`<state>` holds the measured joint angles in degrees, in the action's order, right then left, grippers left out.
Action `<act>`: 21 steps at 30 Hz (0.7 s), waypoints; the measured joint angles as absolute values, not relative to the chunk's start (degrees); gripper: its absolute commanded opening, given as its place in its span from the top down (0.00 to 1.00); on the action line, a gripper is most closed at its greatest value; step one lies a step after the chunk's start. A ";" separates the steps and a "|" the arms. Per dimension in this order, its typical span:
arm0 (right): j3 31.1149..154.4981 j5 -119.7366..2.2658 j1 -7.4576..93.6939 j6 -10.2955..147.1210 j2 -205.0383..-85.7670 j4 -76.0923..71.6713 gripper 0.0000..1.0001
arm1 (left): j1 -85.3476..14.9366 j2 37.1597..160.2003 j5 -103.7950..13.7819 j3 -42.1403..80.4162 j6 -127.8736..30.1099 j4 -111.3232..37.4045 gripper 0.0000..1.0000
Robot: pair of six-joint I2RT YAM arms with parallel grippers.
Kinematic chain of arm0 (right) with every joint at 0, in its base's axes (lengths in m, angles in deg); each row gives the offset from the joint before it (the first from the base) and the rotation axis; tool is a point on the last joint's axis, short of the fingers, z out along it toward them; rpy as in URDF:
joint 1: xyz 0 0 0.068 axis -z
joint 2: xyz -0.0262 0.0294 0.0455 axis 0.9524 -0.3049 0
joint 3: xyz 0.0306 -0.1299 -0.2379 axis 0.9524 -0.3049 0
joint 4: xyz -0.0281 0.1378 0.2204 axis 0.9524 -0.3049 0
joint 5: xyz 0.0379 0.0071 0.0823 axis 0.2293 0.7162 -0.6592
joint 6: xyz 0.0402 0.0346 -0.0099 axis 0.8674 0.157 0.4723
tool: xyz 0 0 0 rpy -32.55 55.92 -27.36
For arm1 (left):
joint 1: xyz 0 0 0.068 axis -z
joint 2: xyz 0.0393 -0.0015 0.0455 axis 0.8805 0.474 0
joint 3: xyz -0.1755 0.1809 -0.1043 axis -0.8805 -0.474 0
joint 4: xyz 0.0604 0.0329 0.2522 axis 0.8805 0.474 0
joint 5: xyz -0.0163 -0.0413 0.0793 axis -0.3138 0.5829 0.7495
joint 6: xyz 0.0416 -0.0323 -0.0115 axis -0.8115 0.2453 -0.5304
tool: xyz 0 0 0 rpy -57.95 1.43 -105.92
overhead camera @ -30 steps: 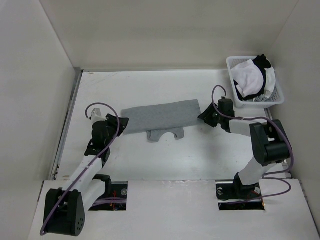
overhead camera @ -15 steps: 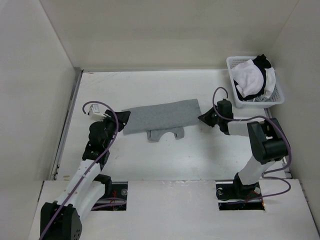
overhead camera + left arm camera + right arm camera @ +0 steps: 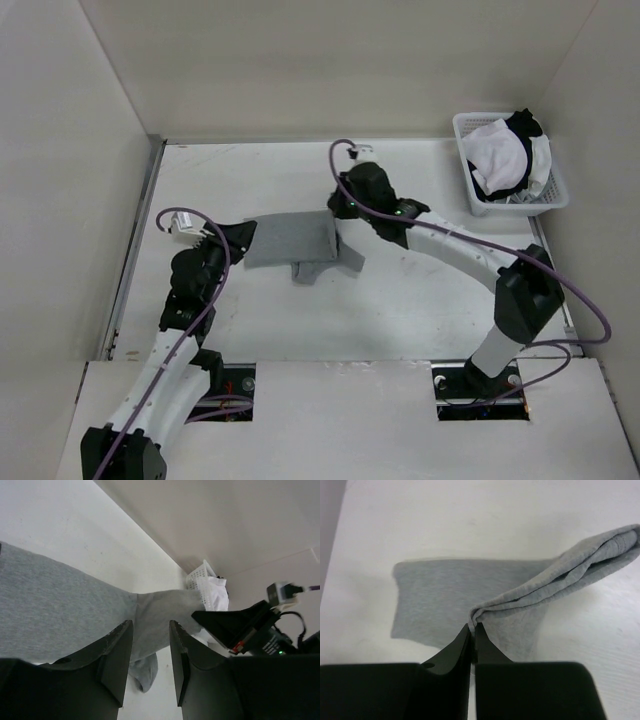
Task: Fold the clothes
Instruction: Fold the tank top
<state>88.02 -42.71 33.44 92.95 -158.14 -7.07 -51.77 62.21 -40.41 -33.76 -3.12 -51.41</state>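
grey t-shirt, edge pinched in right gripper

The table before me is plain white. Left of its middle lies the grey T-shirt as a folded band. Its left part is flat on the top, a small flap pokes out on my side, and its right end is lifted clear. A white plastic basket stands in the far right corner, well apart.
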 measured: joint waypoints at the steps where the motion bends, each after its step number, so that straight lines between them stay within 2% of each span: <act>1: 92.22 -41.38 31.01 91.47 -159.63 -8.86 1.00 | -51.95 61.36 -40.45 -33.76 -2.94 -51.04 0.67; 7: 109.42 -37.51 20.35 86.59 -171.10 -16.25 0.99 | -55.09 53.49 -40.54 -33.76 -1.70 -47.37 0.67; 15: 117.99 -39.85 14.90 87.44 -185.66 -21.21 0.97 | -59.05 48.77 -39.51 -33.76 -1.26 -41.64 0.65; 16: 118.34 -40.79 14.66 87.92 -186.88 -21.17 0.94 | -59.03 48.77 -39.18 -33.79 -1.20 -41.01 0.64; 17: 118.53 -41.79 14.42 88.49 -187.76 -21.08 0.86 | -59.03 48.73 -38.70 -33.79 -1.15 -40.59 0.64; 19: 118.64 -43.67 13.85 89.94 -188.81 -20.71 0.62 | -59.03 48.66 -37.50 -33.79 -1.11 -40.24 0.63; 21: 118.58 -45.25 13.22 91.38 -188.81 -20.14 0.50 | -59.03 49.03 -36.52 -33.79 -1.13 -40.27 0.63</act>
